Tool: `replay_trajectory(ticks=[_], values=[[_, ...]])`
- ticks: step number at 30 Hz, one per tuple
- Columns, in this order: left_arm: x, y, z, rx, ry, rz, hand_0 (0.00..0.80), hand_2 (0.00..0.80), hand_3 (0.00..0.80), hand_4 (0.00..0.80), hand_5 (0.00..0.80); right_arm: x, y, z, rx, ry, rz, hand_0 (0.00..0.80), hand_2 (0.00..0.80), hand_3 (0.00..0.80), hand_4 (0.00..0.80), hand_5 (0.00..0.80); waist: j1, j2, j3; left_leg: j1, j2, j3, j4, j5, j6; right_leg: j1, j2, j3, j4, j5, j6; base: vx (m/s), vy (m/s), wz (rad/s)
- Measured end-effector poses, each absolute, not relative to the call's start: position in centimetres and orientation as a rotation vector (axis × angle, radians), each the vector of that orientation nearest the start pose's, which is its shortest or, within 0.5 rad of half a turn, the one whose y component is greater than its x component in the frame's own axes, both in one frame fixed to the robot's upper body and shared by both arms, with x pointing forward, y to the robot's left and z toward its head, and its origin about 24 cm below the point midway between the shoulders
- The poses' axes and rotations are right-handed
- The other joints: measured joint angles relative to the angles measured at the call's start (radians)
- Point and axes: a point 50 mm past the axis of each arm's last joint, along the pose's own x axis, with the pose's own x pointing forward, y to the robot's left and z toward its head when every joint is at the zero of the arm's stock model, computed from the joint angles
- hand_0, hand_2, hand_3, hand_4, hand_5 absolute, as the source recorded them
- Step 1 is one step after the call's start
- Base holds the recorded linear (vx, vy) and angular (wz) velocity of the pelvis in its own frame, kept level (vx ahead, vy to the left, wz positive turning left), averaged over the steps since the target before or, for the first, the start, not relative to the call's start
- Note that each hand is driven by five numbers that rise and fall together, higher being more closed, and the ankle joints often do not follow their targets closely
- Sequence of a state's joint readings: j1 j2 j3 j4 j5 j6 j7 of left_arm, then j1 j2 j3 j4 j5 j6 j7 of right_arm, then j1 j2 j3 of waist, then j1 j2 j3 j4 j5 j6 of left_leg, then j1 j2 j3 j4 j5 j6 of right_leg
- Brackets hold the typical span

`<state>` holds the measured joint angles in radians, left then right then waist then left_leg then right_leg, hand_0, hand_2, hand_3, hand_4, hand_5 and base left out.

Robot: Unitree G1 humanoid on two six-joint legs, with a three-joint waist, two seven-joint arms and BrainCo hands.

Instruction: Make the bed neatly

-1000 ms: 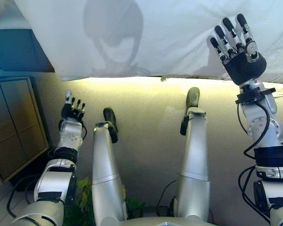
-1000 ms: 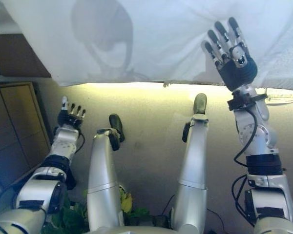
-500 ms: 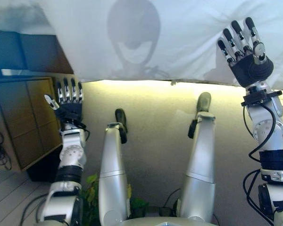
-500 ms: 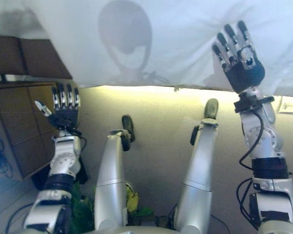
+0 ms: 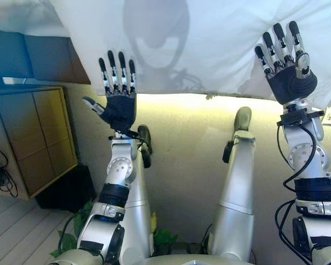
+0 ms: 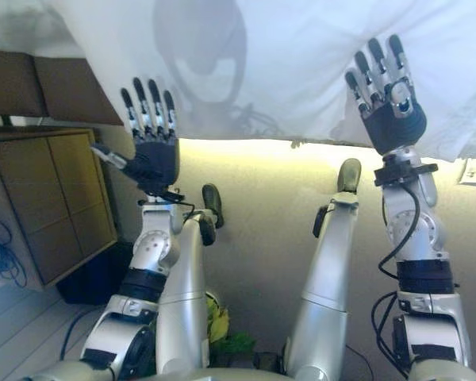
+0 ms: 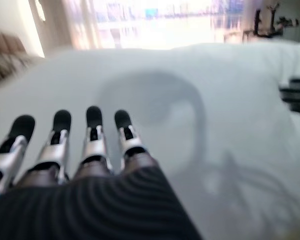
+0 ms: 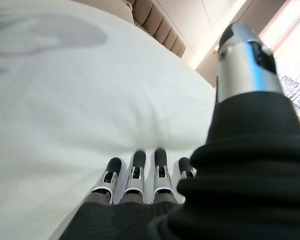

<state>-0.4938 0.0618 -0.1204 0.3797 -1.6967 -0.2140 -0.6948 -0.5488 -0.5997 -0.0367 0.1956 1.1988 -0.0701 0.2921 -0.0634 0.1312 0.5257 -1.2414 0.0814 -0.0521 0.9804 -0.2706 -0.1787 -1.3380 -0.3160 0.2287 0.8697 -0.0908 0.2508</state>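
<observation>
Over the white sheet (image 5: pixel 209 38) at the bed's near edge, both hands were held flat; the left hand (image 5: pixel 118 102) and right hand (image 5: pixel 287 69) had straight fingers, holding nothing; a wooden cabinet (image 5: pixel 30 138) stood nearby.

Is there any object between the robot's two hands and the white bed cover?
Nothing visible is in the way. The left hand and the right hand are both open, with straight fingers, at the near edge of the white bed cover.

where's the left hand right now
In the left eye view the left hand is raised on the left side, fingers straight, at the hanging edge of the white bedsheet, to the right of the wooden cabinet.
</observation>
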Motion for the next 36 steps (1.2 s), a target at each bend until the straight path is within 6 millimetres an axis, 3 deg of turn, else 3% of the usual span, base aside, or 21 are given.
replay_trajectory(ticks=[5,9,14,17,19,24,29,36], values=[[35.3,11.8,11.0,-1.233,-0.35,-0.425,0.0,0.0,0.0,0.0,0.0,35.2,-21.7,22.3,0.54,-0.566,0.371,0.0,0.0,0.0,0.0,0.0,0.019,0.004,0.001,-0.055,-0.004,0.0,0.012,0.002,0.02,-0.043,-0.003,0.002,-0.011,0.016,-0.007,-0.01,0.014,0.03],[36.6,14.3,9.8,-1.18,-0.212,-0.181,0.0,0.0,0.0,0.0,0.0,36.6,-21.1,22.7,0.54,-0.579,0.342,0.0,0.0,0.0,0.0,0.0,0.027,0.02,0.002,-0.081,-0.018,0.007,0.021,0.005,0.023,-0.072,-0.016,0.013,-0.001,0.022,-0.006,0.001,0.091,0.08],[36.2,16.2,5.0,-1.176,0.024,0.064,0.0,0.0,0.0,0.0,0.0,37.2,-20.0,22.6,0.545,-0.587,0.326,0.0,0.0,0.0,0.0,0.0,0.027,0.027,-0.001,-0.073,-0.035,0.049,0.021,0.009,0.031,-0.082,-0.04,0.043,-0.002,0.033,0.002,0.02,0.127,0.07],[34.9,16.2,1.7,-1.193,0.15,0.153,0.0,0.0,0.0,0.0,0.0,37.3,-19.3,22.2,0.514,-0.574,0.315,0.0,0.0,0.0,0.0,0.0,0.03,0.027,-0.001,-0.049,-0.038,0.077,0.019,0.007,0.038,-0.079,-0.045,0.068,0.0,0.036,0.002,0.046,0.096,-0.03],[34.4,16.6,0.7,-1.228,0.168,0.194,0.0,0.0,0.0,0.0,0.0,37.4,-18.7,21.7,0.503,-0.552,0.306,0.0,0.0,0.0,0.0,0.0,0.028,0.027,-0.001,-0.018,-0.039,0.09,0.007,0.008,0.047,-0.062,-0.053,0.071,0.0,0.037,0.0,0.062,0.063,-0.04],[31.8,17.7,-2.9,-1.278,0.269,0.302,0.0,0.0,0.0,0.0,0.0,37.0,-18.7,18.4,0.468,-0.456,0.263,0.0,0.0,0.0,0.0,0.0,0.027,0.032,-0.004,0.157,-0.043,0.113,-0.09,0.02,0.051,0.081,-0.076,0.058,-0.066,0.041,-0.006,0.093,0.048,-0.11],[27.1,19.3,-7.5,-1.329,0.38,0.468,0.0,0.0,0.0,0.0,0.0,36.0,-20.2,14.6,0.438,-0.332,0.195,0.0,0.0,0.0,0.0,0.0,0.025,0.044,-0.012,0.394,-0.052,0.126,-0.203,0.031,0.044,0.308,-0.119,0.001,-0.157,0.041,-0.007,0.118,0.043,-0.1],[23.9,20.7,-9.8,-1.302,0.454,0.555,0.0,0.0,0.0,0.0,0.0,34.6,-21.8,10.9,0.469,-0.204,0.109,0.0,0.0,0.0,0.0,0.0,-0.002,0.058,-0.021,0.685,-0.083,0.115,-0.374,0.074,0.046,0.613,-0.178,-0.091,-0.269,0.037,-0.006,0.084,-0.015,0.06]])
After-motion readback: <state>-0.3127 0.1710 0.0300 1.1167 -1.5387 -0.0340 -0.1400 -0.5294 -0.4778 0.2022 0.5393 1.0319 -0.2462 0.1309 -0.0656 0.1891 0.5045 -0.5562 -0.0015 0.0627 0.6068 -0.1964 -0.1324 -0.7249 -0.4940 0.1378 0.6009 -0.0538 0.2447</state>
